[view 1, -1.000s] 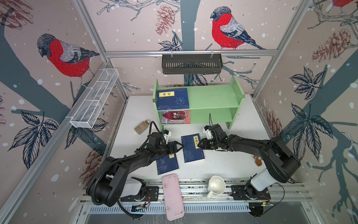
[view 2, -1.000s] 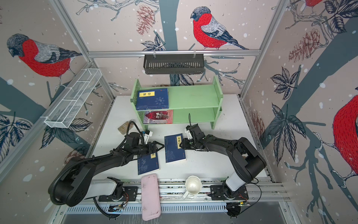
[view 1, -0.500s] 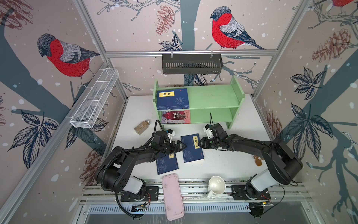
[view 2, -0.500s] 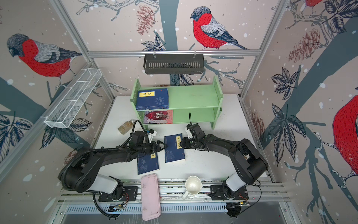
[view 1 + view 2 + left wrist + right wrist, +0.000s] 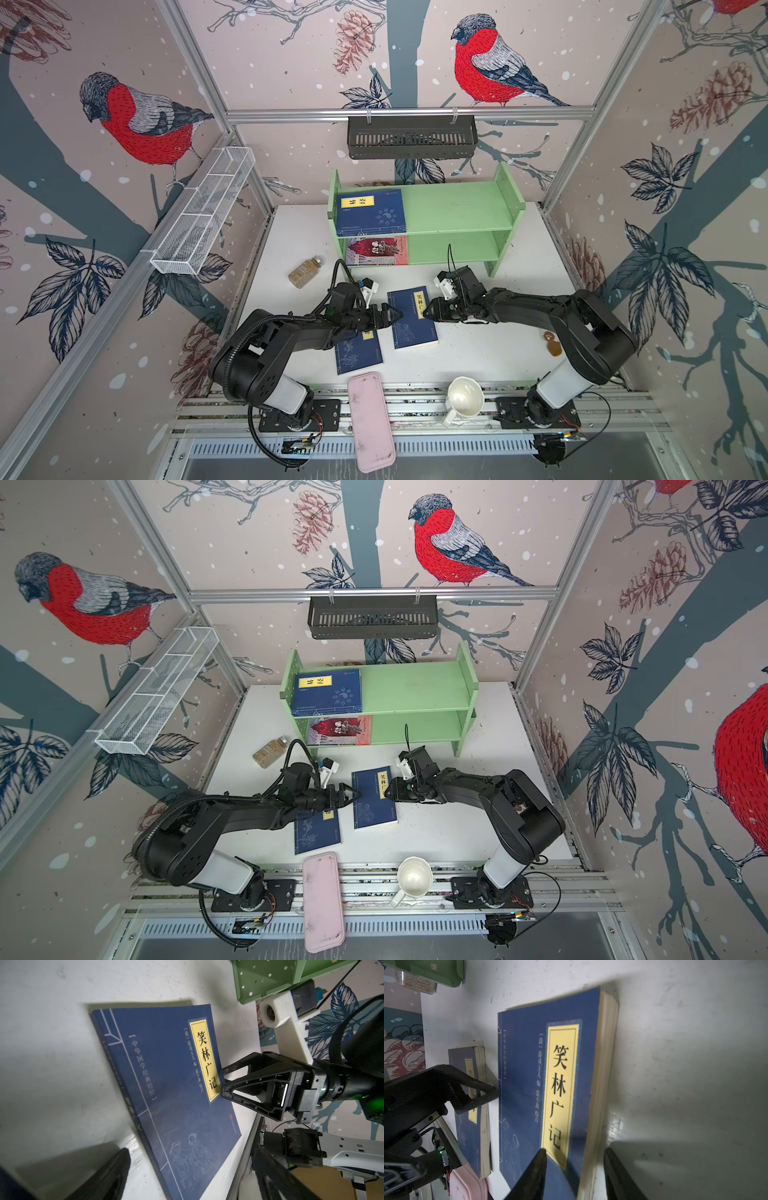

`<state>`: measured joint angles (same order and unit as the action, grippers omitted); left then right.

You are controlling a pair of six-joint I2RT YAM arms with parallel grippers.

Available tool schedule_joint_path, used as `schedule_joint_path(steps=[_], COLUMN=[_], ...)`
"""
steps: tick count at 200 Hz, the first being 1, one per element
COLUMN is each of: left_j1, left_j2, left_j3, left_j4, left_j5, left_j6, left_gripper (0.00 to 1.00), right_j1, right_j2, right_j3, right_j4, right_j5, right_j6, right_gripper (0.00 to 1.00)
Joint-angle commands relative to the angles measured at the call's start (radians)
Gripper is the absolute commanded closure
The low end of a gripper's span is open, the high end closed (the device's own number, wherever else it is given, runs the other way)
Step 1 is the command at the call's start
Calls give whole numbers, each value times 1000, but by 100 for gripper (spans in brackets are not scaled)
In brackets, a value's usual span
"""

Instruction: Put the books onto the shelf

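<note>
Right gripper (image 5: 574, 1150) part-open, straddling book (image 5: 525, 1064) edge

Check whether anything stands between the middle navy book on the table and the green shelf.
Nothing visible does: bare table separates the navy book from the shelf. The bottle lies off to the left, and the left end effector and right end effector flank the book's sides.

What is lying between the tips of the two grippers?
A navy book with a yellow label lies flat between the left gripper and the right gripper, shown in both top views.
</note>
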<state>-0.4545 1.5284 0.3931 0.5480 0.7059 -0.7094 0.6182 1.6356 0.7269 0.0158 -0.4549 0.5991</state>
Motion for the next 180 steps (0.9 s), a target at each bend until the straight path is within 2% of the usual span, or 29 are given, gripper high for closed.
schedule_joint_path(steps=[1,71,100,119,147,180], left_j1=[-7,-56,-56,-56,-56,-52], left_j2=[27,78,60,35,10,-51], left_j3=[-1,26,33,22,2,17], left_j4=[-57,-68,-113,-127,-103,-177], left_j5=[-14,-3,-39,-72,-86,-124], left_j6=[-19,-34,-22,-16,-16,12], left_gripper=[6,5,5,5,5,4], right_j1=[5,12,12,12,12,4], right_j2=[13,-11,-32,-47,-50,-72], right_j3=[-6,-67,-69,-72,-75,-68], right_j4=[25,157,170,182,225,185], right_j5=[-44,-116,-118,-120,-152,-154], right_j6=[-10,50,64,77,93,78], right_gripper=[54,60,76,92,97,99])
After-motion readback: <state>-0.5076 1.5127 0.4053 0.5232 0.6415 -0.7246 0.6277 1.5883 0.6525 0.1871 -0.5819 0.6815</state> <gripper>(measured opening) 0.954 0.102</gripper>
